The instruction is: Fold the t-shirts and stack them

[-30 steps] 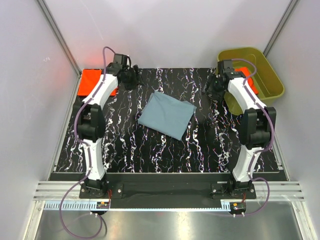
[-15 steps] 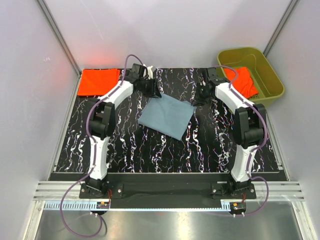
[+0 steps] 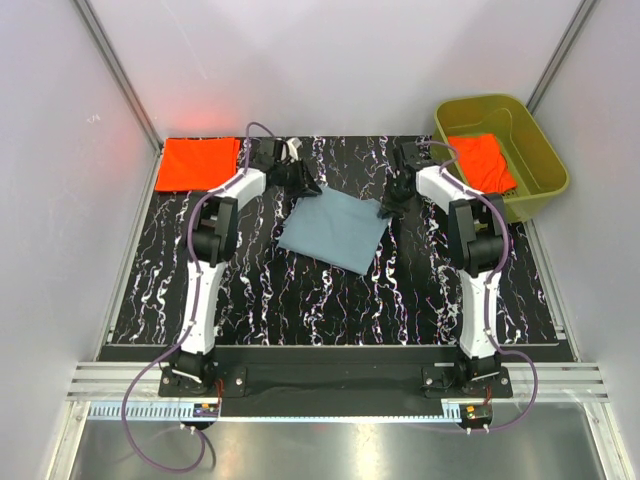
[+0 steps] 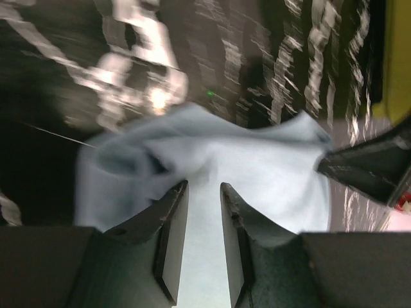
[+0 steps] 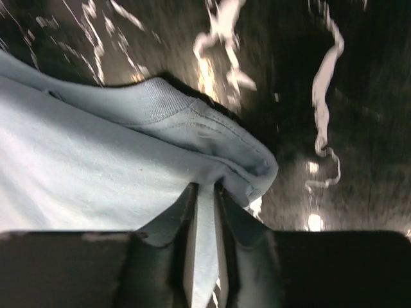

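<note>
**Both grippers on the far corners of the blue shirt; nothing stacked yet**

Top view: the blue-grey t-shirt (image 3: 335, 232) lies mid-table as a skewed, already folded rectangle on the marbled table (image 3: 250, 290). The left gripper (image 3: 302, 181) sits at its far-left corner and the right gripper (image 3: 390, 208) at its far-right corner, both low on the cloth. The folded orange-red t-shirt (image 3: 198, 163) lies flat at the table's far-left corner, well apart from the blue one. The crumpled orange-red t-shirt (image 3: 482, 162) lies inside the olive tub (image 3: 545, 150) at far right, unfolded.

Left wrist: the left gripper (image 4: 203, 187) has its jaws drawn close. The blue-grey t-shirt (image 4: 257, 173) fills the narrow gap and bunches beside one finger, which reads as a pinch on the shirt's edge.

Right wrist: the right gripper (image 5: 205, 189) has its jaws nearly together, clamped on a thin strip of the blue-grey t-shirt (image 5: 83, 173). The hem puckers around the tips.

Progress, as a judgement: about midway.
- Done: one orange shirt is folded and parked.
- In hand: the blue shirt is partly folded, and likely needs another fold or a carry to the pile.
- Left: the tub shirt is untouched, and no shirt lies on another.
</note>
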`<action>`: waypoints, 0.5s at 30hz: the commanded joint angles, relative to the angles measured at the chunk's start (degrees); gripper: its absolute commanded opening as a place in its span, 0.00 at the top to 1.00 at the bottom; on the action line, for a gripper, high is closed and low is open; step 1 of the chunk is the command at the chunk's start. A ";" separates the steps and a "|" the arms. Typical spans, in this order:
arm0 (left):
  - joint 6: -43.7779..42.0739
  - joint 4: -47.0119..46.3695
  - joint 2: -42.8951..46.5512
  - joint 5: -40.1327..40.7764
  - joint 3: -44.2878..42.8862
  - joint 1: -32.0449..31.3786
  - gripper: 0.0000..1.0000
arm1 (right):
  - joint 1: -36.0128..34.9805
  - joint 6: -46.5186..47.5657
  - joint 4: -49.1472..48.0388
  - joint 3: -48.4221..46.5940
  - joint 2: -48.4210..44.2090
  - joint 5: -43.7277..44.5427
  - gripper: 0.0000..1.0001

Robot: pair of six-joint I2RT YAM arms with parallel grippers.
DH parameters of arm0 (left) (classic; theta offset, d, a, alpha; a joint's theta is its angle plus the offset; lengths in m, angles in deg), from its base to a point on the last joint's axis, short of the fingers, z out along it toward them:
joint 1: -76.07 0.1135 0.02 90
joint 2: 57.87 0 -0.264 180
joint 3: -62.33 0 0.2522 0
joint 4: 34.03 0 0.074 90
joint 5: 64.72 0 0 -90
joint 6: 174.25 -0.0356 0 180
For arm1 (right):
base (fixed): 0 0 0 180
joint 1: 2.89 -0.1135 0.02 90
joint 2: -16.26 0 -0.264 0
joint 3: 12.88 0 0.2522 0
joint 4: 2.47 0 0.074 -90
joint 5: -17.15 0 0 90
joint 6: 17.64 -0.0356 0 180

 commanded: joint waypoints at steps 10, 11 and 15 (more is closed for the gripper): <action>10.67 -3.42 -9.71 -2.65 -11.82 8.21 0.58 | 0.40 8.04 0.19 -13.07 5.33 14.87 0.48; 10.14 -2.89 -8.92 -2.82 -11.73 8.47 0.55 | 0.40 8.92 0.90 -14.31 5.68 15.58 0.46; 3.29 4.04 -0.51 -0.63 -9.38 8.56 0.47 | 0.40 12.09 5.99 -20.64 5.17 16.90 0.35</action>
